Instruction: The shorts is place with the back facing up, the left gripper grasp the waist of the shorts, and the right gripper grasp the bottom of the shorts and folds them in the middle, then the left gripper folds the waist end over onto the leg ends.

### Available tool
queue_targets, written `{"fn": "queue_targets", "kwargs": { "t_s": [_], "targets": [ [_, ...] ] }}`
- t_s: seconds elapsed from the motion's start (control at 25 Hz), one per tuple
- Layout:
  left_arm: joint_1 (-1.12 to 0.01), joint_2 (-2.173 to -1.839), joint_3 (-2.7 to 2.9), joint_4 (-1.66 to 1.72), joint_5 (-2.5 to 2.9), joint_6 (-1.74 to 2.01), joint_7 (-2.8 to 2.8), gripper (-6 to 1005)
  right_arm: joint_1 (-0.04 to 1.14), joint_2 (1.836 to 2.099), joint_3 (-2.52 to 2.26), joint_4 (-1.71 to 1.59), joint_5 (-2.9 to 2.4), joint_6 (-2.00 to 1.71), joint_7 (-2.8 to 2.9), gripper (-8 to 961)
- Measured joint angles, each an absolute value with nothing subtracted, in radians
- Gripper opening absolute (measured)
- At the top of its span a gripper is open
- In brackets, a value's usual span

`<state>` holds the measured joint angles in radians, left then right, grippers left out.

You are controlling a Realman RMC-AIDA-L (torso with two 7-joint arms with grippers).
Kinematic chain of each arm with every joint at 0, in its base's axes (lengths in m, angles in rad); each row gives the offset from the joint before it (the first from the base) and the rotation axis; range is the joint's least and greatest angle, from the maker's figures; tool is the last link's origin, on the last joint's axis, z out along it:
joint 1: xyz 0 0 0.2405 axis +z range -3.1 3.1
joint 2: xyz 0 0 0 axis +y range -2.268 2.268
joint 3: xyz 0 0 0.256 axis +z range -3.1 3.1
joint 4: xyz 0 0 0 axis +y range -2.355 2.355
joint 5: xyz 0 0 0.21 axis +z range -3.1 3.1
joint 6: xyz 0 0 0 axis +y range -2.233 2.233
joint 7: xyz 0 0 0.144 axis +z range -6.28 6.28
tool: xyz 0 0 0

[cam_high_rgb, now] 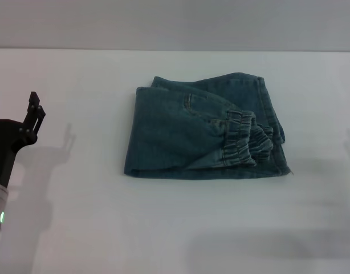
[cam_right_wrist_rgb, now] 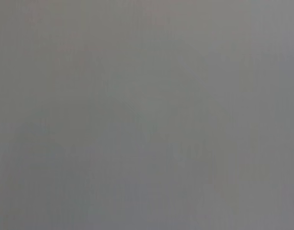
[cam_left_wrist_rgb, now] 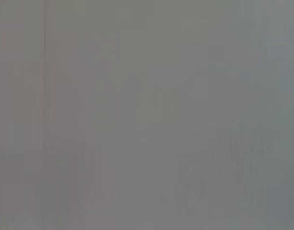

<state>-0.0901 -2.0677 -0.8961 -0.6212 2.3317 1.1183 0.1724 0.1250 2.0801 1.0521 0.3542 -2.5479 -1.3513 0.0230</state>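
The shorts [cam_high_rgb: 203,128] lie folded mid-table, gathered waist [cam_high_rgb: 246,140] laid rightward over the legs, while the left gripper [cam_high_rgb: 15,111], prongs apart and holding nothing, hangs well to their left; the right gripper is unseen.

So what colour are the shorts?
Blue-green washed denim shorts; head view shows them best.

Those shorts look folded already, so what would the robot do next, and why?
Probably just pull the left gripper back to rest. The shorts lie folded on the table, gathered waistband laid on top, and the gripper is well clear, holding nothing.
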Motion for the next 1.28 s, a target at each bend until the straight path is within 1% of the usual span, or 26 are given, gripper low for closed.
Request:
{"fn": "queue_targets", "kwargs": {
  "t_s": [1.28],
  "targets": [
    [-0.103,-2.068,-0.893,-0.612,2.332,1.121,0.164,801,0.148,2.080,1.054,0.321,-2.548,-1.351,0.024,727]
  ]
}}
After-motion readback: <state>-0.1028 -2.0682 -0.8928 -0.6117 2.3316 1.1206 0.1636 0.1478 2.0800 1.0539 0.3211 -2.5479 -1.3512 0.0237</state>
